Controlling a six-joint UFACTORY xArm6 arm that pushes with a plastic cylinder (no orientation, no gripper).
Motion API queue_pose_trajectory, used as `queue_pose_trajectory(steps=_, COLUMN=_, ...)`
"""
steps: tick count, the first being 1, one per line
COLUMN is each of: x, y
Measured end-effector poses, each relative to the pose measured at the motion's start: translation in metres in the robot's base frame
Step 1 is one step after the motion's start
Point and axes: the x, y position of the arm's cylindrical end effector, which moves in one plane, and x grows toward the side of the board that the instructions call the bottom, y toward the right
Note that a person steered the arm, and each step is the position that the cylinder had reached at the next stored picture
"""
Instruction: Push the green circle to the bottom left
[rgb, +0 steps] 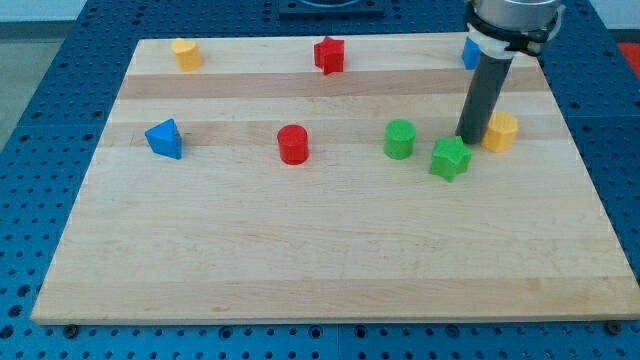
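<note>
There is only one camera view, so I go through it once.

My tip (468, 138) is the bottom end of a straight dark rod, and it rests on the pale wooden board (300, 260). There is no claw on this arm at all, so nothing is open, closed or holding anything; the rod can only push.

The tip sits on the right side of the board. It is just beside the small yellow block with flat sides (500, 131) on its right, and just behind the green star block (450, 158), which is a bit nearer to us. I cannot tell if the tip touches either one.

The green round block (400, 139) is the one to push. It stands near the middle of the board, a little to the left of the tip and apart from it. The tip is on the block's right, and I think that is a good side to be on, because a push from there sends the block left (it must also come nearer to us, to the near left corner).

A red round block (293, 144) and a blue triangle block (164, 138) sit further left. A yellow block (186, 53) and a red star block (329, 55) sit at the far edge.

A blue block (468, 52) at the far right is mostly hidden behind the rod, so its shape is hard to make out. The top of the arm is cut off.
</note>
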Motion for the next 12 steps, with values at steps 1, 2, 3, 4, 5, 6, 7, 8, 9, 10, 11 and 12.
queue_pose_trajectory(steps=1, x=0.0, y=-0.001)
queue_pose_trajectory(steps=2, x=0.0, y=-0.012)
queue_pose_trajectory(steps=3, x=0.0, y=-0.026)
queue_pose_trajectory(steps=4, x=0.0, y=-0.046)
queue_pose_trajectory(steps=5, x=0.0, y=-0.064)
queue_pose_trajectory(steps=6, x=0.0, y=-0.082)
queue_pose_trajectory(steps=7, x=0.0, y=-0.097)
queue_pose_trajectory(steps=8, x=0.001, y=-0.113)
queue_pose_trajectory(steps=9, x=0.008, y=-0.129)
queue_pose_trajectory(steps=10, x=0.021, y=-0.137)
queue_pose_trajectory(steps=11, x=0.026, y=-0.149)
queue_pose_trajectory(steps=12, x=0.026, y=-0.161)
